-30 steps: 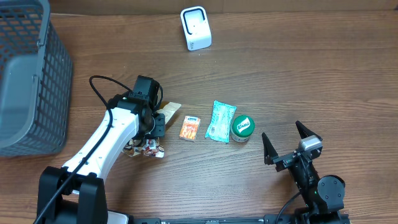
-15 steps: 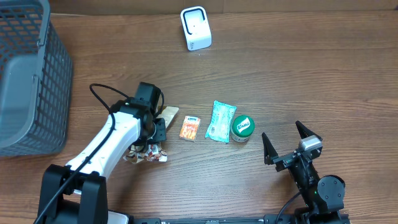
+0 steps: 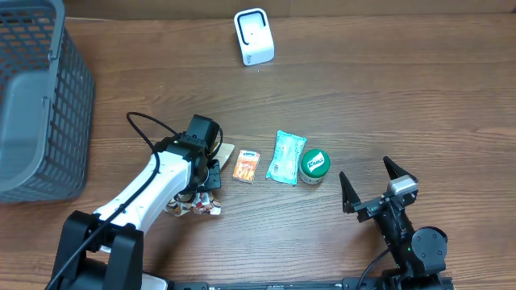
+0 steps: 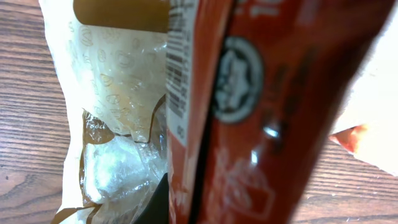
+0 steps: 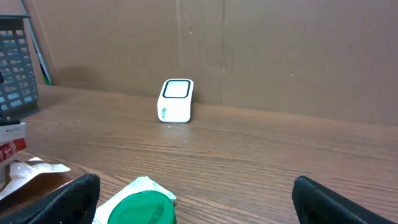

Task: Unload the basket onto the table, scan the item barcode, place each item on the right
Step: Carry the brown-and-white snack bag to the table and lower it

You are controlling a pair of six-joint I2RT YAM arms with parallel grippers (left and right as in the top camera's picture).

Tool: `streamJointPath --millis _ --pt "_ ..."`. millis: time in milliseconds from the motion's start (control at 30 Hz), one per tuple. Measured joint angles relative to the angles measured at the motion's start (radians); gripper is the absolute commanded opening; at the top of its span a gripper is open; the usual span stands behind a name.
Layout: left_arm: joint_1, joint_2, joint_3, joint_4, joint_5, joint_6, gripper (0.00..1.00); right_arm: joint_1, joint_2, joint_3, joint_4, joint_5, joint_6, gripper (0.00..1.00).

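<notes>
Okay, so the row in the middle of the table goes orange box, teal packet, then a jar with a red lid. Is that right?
Not quite: the jar has a green lid, not a red one, as the overhead view shows. The rest stands: the row goes orange box, teal packet, then the jar.

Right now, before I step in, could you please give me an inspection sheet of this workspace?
Surface: wooden table, no spills seen.
Job's things: red packet, its barcode visible in the wrist view; white scanner at the far edge.
Clutter: clear wrapper, orange box, teal pouch, green-lidded jar.
Grippers: left gripper shut on the red packet; right gripper open, empty.
Cables: black cable loops off the left arm.
Surroundings: grey basket at left; cardboard wall behind.
</notes>
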Motion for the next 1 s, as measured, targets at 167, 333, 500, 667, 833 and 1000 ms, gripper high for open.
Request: streamJointPath --millis 167,333,500,667,833,1000 --pt "0.000 0.000 0.000 0.000 -0.001 -0.012 0.04 0.000 0.000 0.000 0.000 0.001 0.000 1.00" --pt "0.000 0.000 0.000 -0.001 -0.001 -0.022 0.04 0.000 0.000 0.000 0.000 0.000 0.000 1.00" --pt "0.000 0.000 0.000 0.002 -0.003 -0.023 0.08 0.000 0.000 0.000 0.000 0.000 -0.001 1.00" --pt "0.000 0.000 0.000 0.019 -0.004 -0.024 0.47 0.000 0.000 0.000 0.000 0.000 -0.001 1.00" --pt "0.000 0.000 0.000 0.027 -0.005 -0.027 0.78 0.000 0.000 0.000 0.000 0.000 0.000 1.00" --pt "0.000 0.000 0.000 0.027 -0.008 -0.030 0.93 0.000 0.000 0.000 0.000 0.000 -0.001 1.00"
